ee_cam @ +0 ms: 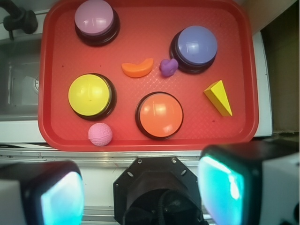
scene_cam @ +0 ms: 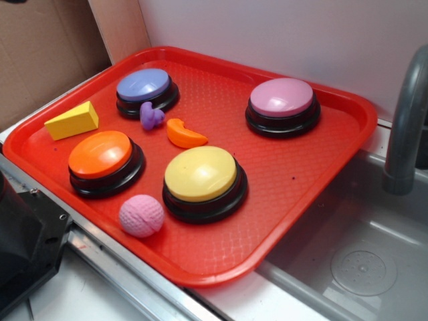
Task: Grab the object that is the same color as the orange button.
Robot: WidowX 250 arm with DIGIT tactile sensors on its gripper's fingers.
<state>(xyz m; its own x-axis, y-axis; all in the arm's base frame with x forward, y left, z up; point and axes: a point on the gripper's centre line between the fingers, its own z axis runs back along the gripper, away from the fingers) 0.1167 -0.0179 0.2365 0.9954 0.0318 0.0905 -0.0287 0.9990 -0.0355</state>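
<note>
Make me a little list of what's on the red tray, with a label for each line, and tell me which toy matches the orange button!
tray: red tray beside a grey sink
buttons: orange button, yellow, pink, blue-purple
matching toy: orange crescent piece, between the four buttons
other toys: yellow wedge, purple lumpy piece, pink ball
gripper: gripper open, off the tray, holding nothing
</note>
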